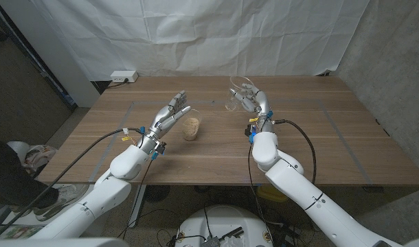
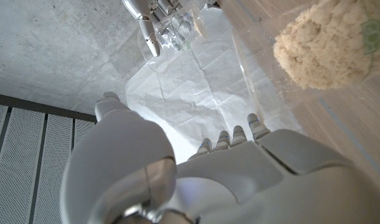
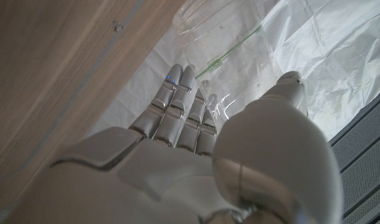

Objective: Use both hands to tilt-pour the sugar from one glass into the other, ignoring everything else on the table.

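A clear glass holding pale brown sugar (image 1: 191,128) stands upright on the wooden table (image 1: 216,154), left of its middle. The same sugar glass (image 2: 327,43) is close beside my left hand (image 2: 196,174) in the left wrist view. My left hand (image 1: 170,115) sits just left of it, fingers stretched out and apart, holding nothing. Farther back and to the right, my right hand (image 1: 255,103) grips an empty clear glass (image 1: 237,95), which looks tilted and lifted off the table. The empty glass (image 3: 209,25) lies between the fingers (image 3: 177,106) and thumb of that hand.
A white power strip (image 1: 123,77) sits at the table's back edge, near the far left corner. A white cloth backdrop (image 1: 216,34) hangs behind the table. Faint tape lines mark the tabletop. Black cables run along both forearms.
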`<state>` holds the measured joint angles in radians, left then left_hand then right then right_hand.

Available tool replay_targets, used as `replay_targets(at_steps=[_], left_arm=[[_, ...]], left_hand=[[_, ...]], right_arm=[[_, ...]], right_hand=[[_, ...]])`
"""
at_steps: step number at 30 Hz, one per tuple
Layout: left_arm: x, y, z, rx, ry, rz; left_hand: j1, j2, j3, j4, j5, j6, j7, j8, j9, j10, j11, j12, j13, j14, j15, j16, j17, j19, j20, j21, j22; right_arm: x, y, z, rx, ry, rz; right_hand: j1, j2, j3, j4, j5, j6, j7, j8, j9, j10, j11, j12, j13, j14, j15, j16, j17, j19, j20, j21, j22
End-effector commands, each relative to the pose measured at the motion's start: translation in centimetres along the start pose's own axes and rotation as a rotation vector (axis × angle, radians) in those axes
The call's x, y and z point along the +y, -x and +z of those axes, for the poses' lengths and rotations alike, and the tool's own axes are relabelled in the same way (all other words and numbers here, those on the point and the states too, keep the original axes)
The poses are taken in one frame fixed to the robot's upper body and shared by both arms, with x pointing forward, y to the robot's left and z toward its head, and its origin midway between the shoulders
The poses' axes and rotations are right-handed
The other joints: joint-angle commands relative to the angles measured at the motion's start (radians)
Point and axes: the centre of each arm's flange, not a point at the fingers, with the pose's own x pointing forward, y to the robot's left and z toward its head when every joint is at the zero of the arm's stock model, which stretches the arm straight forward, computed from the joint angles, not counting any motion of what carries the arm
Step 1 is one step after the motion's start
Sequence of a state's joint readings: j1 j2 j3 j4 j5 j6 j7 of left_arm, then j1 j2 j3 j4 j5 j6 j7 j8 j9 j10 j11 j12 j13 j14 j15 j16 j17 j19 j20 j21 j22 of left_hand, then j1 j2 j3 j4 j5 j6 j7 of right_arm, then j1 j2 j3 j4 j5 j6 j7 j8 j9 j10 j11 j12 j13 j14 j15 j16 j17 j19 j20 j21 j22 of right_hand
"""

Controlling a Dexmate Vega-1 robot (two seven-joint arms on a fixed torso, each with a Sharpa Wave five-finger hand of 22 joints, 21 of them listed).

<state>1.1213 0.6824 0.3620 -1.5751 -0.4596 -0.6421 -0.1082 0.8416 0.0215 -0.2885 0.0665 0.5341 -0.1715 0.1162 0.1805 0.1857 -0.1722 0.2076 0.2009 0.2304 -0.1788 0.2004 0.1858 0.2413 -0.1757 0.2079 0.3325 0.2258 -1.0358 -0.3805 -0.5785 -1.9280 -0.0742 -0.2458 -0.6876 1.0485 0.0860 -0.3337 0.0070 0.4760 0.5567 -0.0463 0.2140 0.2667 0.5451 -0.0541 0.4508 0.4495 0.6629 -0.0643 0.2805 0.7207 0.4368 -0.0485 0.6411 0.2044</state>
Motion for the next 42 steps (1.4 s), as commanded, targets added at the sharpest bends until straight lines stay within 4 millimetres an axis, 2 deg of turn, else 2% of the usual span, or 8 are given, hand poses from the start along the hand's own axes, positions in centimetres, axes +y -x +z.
replay_targets(at_steps=[1, 7, 19, 26, 29, 30, 34, 42], left_arm=[[0.0, 0.1, 1.6, -0.057, -0.002, 0.009], [-0.1, 0.1, 1.9, -0.074, -0.004, 0.007], [-0.5, -0.5, 3.4, -0.134, 0.002, -0.024], [-0.6, -0.3, 3.1, -0.126, 0.032, -0.006], [-0.7, -0.1, 2.7, -0.105, 0.048, 0.013], [-0.8, 0.0, 2.6, -0.104, 0.063, 0.024], [-0.8, 0.2, 2.6, -0.096, 0.067, 0.034], [-1.0, 0.6, 2.8, -0.099, 0.064, 0.030]], left_hand=[[-0.010, 0.001, -0.014, 0.002, 0.004, -0.347, 0.029, 0.009, -0.001, -0.351, 0.007, 0.009, 0.003, -0.336, 0.010, 0.011, 0.002, -0.317, 0.007, -0.002, 0.004], [-0.013, 0.001, -0.019, 0.005, 0.004, -0.337, 0.025, 0.013, -0.001, -0.346, 0.008, 0.013, 0.003, -0.335, 0.010, 0.013, 0.001, -0.318, 0.007, -0.003, 0.005], [-0.019, 0.001, -0.029, 0.011, 0.006, -0.338, 0.021, 0.012, -0.001, -0.349, 0.004, 0.016, 0.002, -0.338, 0.009, 0.016, -0.002, -0.317, 0.007, -0.004, 0.006], [-0.028, 0.009, -0.034, 0.020, 0.006, -0.312, 0.017, 0.020, -0.002, -0.319, 0.000, 0.030, 0.000, -0.316, 0.009, 0.026, -0.005, -0.304, 0.007, 0.000, 0.007], [-0.033, 0.021, -0.033, 0.027, 0.004, -0.293, 0.015, 0.024, -0.002, -0.302, -0.001, 0.038, -0.001, -0.307, 0.008, 0.029, -0.006, -0.296, 0.006, 0.003, 0.008], [-0.042, 0.047, -0.026, 0.039, -0.002, -0.278, 0.013, 0.026, -0.003, -0.292, -0.004, 0.042, -0.002, -0.298, 0.008, 0.032, -0.008, -0.285, 0.006, 0.007, 0.008], [-0.053, 0.075, -0.021, 0.052, -0.015, -0.250, 0.010, 0.030, -0.003, -0.274, -0.006, 0.048, -0.004, -0.287, 0.007, 0.035, -0.010, -0.276, 0.007, 0.010, 0.008], [-0.057, 0.081, -0.020, 0.056, -0.023, -0.245, 0.011, 0.029, -0.003, -0.274, -0.007, 0.047, -0.005, -0.285, 0.007, 0.035, -0.012, -0.276, 0.007, 0.009, 0.008]], right_arm=[[0.3, 0.4, -1.2, 0.040, 0.003, -0.009], [0.0, 0.2, -0.8, 0.022, 0.027, -0.030], [0.6, 0.8, -4.0, 0.134, 0.015, -0.022], [1.1, 1.5, -5.3, 0.169, 0.013, -0.013], [1.2, 1.6, -5.6, 0.176, 0.014, -0.004], [1.3, 1.7, -5.6, 0.176, 0.019, -0.004], [1.5, 2.0, -6.2, 0.179, 0.055, -0.006], [1.8, 2.7, -7.1, 0.133, 0.102, -0.022]], right_hand=[[0.005, 0.003, -0.001, 0.004, 0.008, 0.000, 0.000, -0.001, 0.004, 0.000, 0.005, -0.003, 0.003, 0.003, -0.150, -0.005, 0.001, -0.004, -0.060, 0.008, 0.003], [0.005, 0.002, -0.001, 0.005, 0.009, -0.001, 0.000, -0.002, 0.004, -0.002, 0.005, -0.003, 0.003, 0.002, -0.149, -0.007, 0.001, -0.005, -0.061, 0.009, 0.003], [0.005, 0.003, -0.001, 0.008, 0.010, -0.001, 0.001, -0.002, 0.004, -0.002, 0.005, -0.004, 0.004, 0.004, -0.149, -0.009, 0.001, -0.005, -0.060, 0.012, 0.002], [0.004, 0.001, -0.002, 0.010, 0.010, -0.002, 0.000, -0.002, 0.004, -0.007, 0.010, -0.007, 0.004, -0.003, -0.145, -0.013, 0.001, -0.005, -0.060, 0.013, 0.002], [0.004, 0.001, -0.002, 0.010, 0.010, -0.002, 0.000, -0.003, 0.004, -0.008, 0.009, -0.008, 0.003, -0.005, -0.144, -0.015, 0.001, -0.005, -0.059, 0.014, 0.002], [0.005, 0.001, -0.002, 0.010, 0.010, -0.004, 0.000, -0.003, 0.004, -0.008, 0.010, -0.008, 0.003, -0.004, -0.144, -0.015, 0.001, -0.005, -0.059, 0.014, 0.002], [0.005, 0.001, -0.002, 0.011, 0.010, -0.004, 0.000, -0.003, 0.003, -0.007, 0.011, -0.009, 0.002, -0.005, -0.143, -0.016, 0.000, -0.004, -0.059, 0.015, 0.002], [0.008, 0.000, -0.001, 0.010, 0.011, -0.009, -0.003, -0.005, 0.003, -0.014, 0.007, -0.013, 0.001, -0.012, -0.144, -0.021, -0.002, -0.004, -0.060, 0.017, 0.001]])
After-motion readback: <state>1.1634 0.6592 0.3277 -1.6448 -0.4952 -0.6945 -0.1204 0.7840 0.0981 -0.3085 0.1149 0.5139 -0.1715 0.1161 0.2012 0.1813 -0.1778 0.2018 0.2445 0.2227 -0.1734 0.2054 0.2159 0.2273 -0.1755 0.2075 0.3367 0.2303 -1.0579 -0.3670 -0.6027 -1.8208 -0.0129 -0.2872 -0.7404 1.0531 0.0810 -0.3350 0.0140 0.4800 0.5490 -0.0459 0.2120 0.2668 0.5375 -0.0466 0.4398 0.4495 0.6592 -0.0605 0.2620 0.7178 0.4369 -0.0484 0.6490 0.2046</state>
